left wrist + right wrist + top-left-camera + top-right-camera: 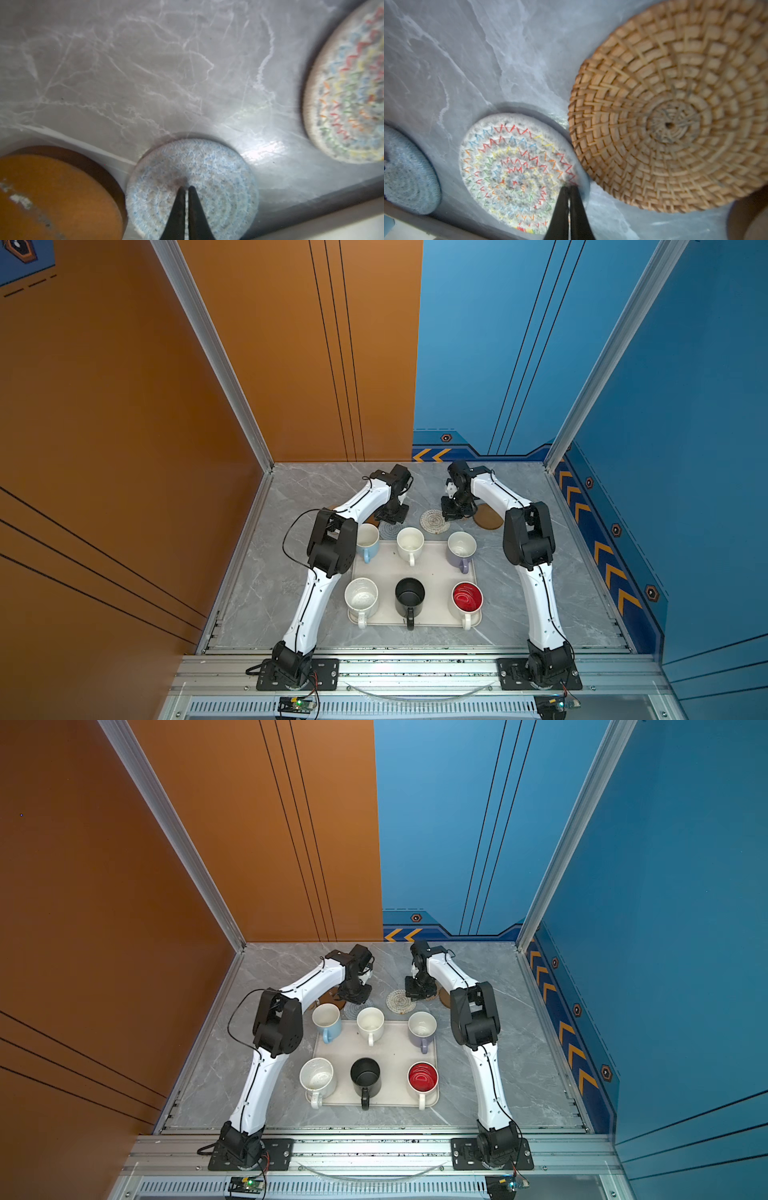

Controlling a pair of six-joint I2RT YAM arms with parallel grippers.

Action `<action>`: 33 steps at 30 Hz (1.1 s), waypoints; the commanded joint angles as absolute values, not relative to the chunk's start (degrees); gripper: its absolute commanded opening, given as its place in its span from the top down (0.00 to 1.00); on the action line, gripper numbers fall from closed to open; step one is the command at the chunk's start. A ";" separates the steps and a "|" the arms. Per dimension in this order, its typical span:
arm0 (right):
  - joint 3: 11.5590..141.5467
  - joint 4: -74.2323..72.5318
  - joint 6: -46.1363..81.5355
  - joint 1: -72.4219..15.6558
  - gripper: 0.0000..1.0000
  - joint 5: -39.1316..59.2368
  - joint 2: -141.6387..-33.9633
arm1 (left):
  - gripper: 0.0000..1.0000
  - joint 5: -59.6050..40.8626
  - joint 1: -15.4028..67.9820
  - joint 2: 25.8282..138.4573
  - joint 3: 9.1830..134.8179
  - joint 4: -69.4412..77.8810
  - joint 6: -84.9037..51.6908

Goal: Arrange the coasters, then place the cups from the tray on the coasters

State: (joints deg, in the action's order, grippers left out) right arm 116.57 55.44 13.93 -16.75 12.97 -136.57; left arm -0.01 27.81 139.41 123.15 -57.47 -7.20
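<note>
Marble tabletop (266, 593), tray's (436, 568) twelve o'clock: closed left gripper (187, 188) presses grey-blue coaster (218, 176), closed right gripper (569, 188) sits at white woven coaster (512, 170) edge; arranging likely calls for careful sliding.

No lettering, numerals or brand names legible in any view; the wrist views show no print. Graphic signs only, seen in both top views. Two left-pointing orange chevrons (436, 455) on the dark blue band (459, 452) at the foot of the blue back wall (478, 344), with one small dark hexagon emblem (446, 438) just above them. Row of orange side chevrons (602, 548) along the matching band of the blue side wall (706, 448) at the right of the views, three hexagon badges (616, 529) spaced among them. Part of a larger hexagon mark (18, 248) on a blue patch at the top of the orange side wall (104, 406) at the left.
</note>
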 commanded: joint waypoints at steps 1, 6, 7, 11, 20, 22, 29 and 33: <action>115.18 57.30 14.60 -16.70 1.00 11.77 -135.05 | 0.91 2.11 27.77 141.21 125.30 -58.99 -9.61; 114.92 57.28 14.59 -16.74 1.00 12.21 -134.87 | 0.90 1.85 27.60 142.96 127.05 -59.06 -10.74; 114.74 57.15 14.74 -16.70 1.00 12.22 -134.84 | 0.90 1.67 27.57 143.29 127.46 -59.04 -10.81; 114.18 56.87 14.85 -16.81 1.00 12.30 -134.29 | 0.90 1.66 27.42 144.22 128.31 -58.99 -11.38; 113.65 56.71 14.94 -16.97 1.00 12.72 -133.07 | 0.90 3.14 26.61 146.45 130.89 -58.96 -13.82; 113.40 56.63 14.94 -17.00 1.00 12.69 -132.74 | 0.90 3.25 26.46 147.07 131.87 -58.99 -14.43; 112.50 56.16 15.13 -17.14 1.00 13.36 -132.26 | 0.91 3.65 26.23 148.01 133.90 -58.90 -15.29; 112.15 55.92 15.19 -17.45 1.00 13.71 -132.03 | 0.90 3.76 26.04 148.18 134.29 -58.97 -15.51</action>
